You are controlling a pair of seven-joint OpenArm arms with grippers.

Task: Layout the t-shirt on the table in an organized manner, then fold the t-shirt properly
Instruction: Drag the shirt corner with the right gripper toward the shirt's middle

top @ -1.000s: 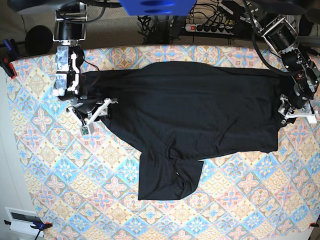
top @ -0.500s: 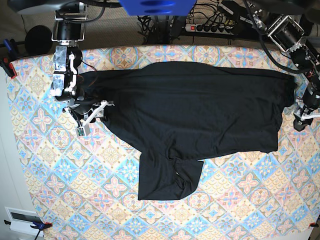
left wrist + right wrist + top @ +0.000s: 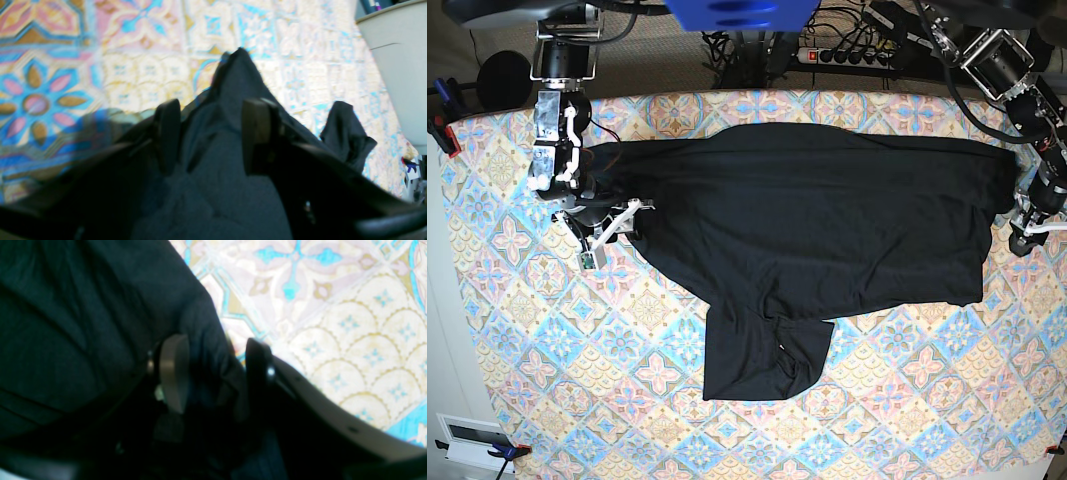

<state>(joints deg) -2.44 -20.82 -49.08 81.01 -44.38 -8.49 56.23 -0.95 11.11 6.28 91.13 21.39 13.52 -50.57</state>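
Observation:
The black t-shirt [image 3: 827, 220] lies spread across the table [image 3: 547, 350], its top edge drawn straight and one sleeve hanging toward the front edge. My right gripper [image 3: 612, 222] sits at the shirt's left end. In the right wrist view a fold of the t-shirt [image 3: 83, 306] fills the gap between the fingers of the right gripper [image 3: 213, 343], which is part open over it. My left gripper [image 3: 1025, 225] is at the shirt's right edge, near the table's side. In the left wrist view the left gripper [image 3: 211, 106] is part open over a bunched peak of t-shirt [image 3: 233, 76] above the table [image 3: 133, 66].
A power strip [image 3: 857, 55] and cables lie behind the table. Clamps [image 3: 442, 135] hold the cloth at the left edge. A white device [image 3: 472, 440] sits at the front left corner. A pale container [image 3: 397, 66] stands beyond the table's side in the left wrist view.
My left gripper has moved outward toward the table's right side, leaving the shirt's right edge where it lay. My right gripper has barely moved at the left end.

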